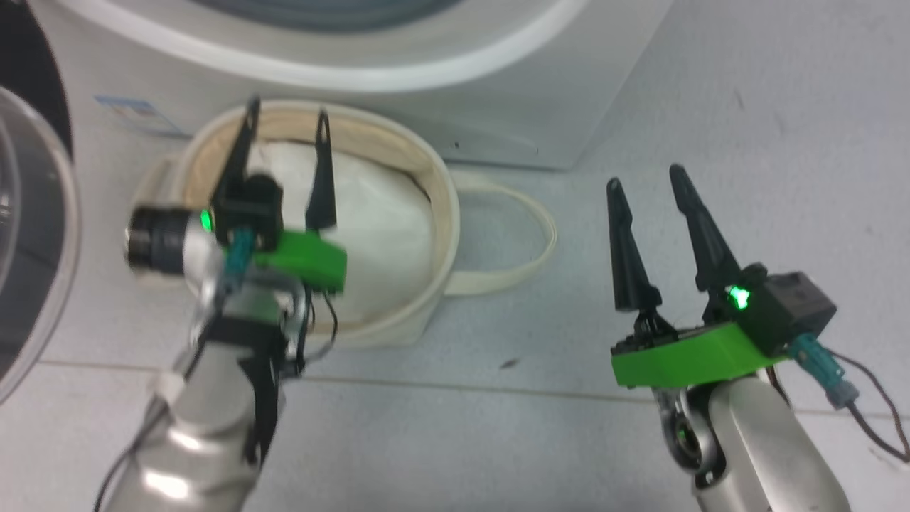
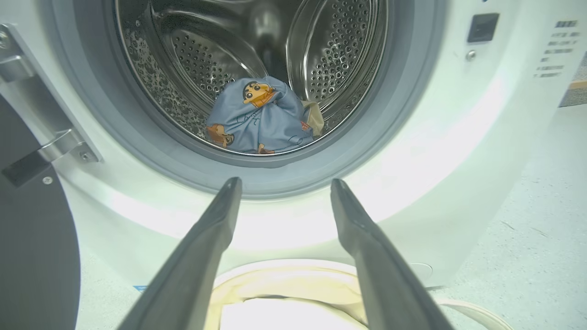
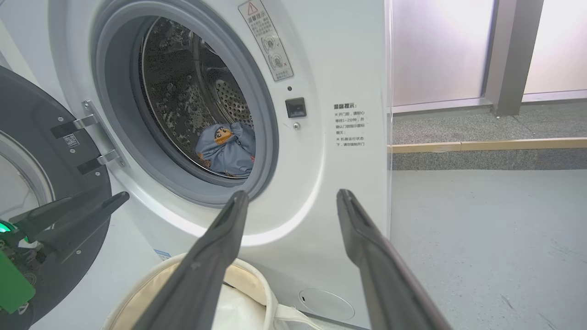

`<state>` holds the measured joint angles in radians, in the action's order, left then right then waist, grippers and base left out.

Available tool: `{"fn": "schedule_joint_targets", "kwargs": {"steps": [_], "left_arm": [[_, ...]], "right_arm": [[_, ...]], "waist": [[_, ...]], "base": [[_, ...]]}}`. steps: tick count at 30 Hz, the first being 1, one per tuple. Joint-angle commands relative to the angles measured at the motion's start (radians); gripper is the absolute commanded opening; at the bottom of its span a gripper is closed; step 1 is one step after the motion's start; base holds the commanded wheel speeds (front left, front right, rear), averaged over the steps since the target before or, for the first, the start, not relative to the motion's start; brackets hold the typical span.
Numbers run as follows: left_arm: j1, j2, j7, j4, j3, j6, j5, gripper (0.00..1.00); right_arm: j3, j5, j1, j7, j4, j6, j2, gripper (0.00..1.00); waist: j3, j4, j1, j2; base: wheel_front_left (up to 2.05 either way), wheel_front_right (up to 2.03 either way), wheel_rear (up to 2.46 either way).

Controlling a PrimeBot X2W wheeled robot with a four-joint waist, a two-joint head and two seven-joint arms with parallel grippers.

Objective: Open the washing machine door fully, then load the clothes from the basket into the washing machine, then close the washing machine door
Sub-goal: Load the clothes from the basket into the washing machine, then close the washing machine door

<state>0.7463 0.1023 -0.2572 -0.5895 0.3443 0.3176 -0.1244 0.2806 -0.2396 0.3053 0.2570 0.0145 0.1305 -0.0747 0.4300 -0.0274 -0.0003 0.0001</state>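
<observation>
Inside the steel drum (image 2: 339,55) of the washing machine (image 2: 458,151), the clothes (image 2: 263,117) are seen bunched: light blue fabric printed with orange-brown cartoon figures. The washing machine door (image 3: 27,105) is swung open. The left pincer (image 1: 288,108), over the basket (image 1: 444,213), and the right pincer (image 1: 644,176) are spread apart, nothing grasped.

The white front-loading washing machine (image 3: 321,192) stands with its round black-rimmed, glass-centred door (image 3: 32,105) swung open to the left. Light blue cartoon-printed clothes (image 2: 261,119) lie bunched low inside it — the round cream canvas basket (image 1: 446,213) sits upright on the near side, just beside its front.
</observation>
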Motion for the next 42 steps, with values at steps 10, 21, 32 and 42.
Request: {"fn": "schedule_joint_targets", "kwargs": {"steps": [10,21,32,42], "left_arm": [[-0.335,0.015,-0.005,0.280,-0.105,0.041,0.021,1.00],[-0.572,-0.015,-0.005,0.416,-0.095,-0.045,0.040,1.00],[-0.606,-0.013,-0.005,0.452,-0.120,-0.076,0.075,1.00],[-0.610,-0.031,-0.005,0.457,-0.173,-0.083,0.038,1.00]], "right_arm": [[0.020,-0.013,-0.098,0.005,0.000,0.000,0.022,1.00],[-0.026,-0.024,-0.180,0.005,0.050,0.000,0.024,1.00],[-0.023,-0.030,-0.191,0.005,0.055,0.000,0.024,1.00],[-0.014,-0.033,-0.191,0.005,0.066,0.000,0.024,1.00]], "waist": [[-0.228,0.033,0.0003,-0.0001],[-0.349,0.080,0.0003,-0.0001],[-0.361,0.081,0.0003,-0.0001],[-0.349,0.078,0.0003,-0.0001]], "base": [[0.00,0.00,0.00],[0.00,0.00,0.00],[0.00,0.00,0.00],[-0.08,0.05,0.02]]}}
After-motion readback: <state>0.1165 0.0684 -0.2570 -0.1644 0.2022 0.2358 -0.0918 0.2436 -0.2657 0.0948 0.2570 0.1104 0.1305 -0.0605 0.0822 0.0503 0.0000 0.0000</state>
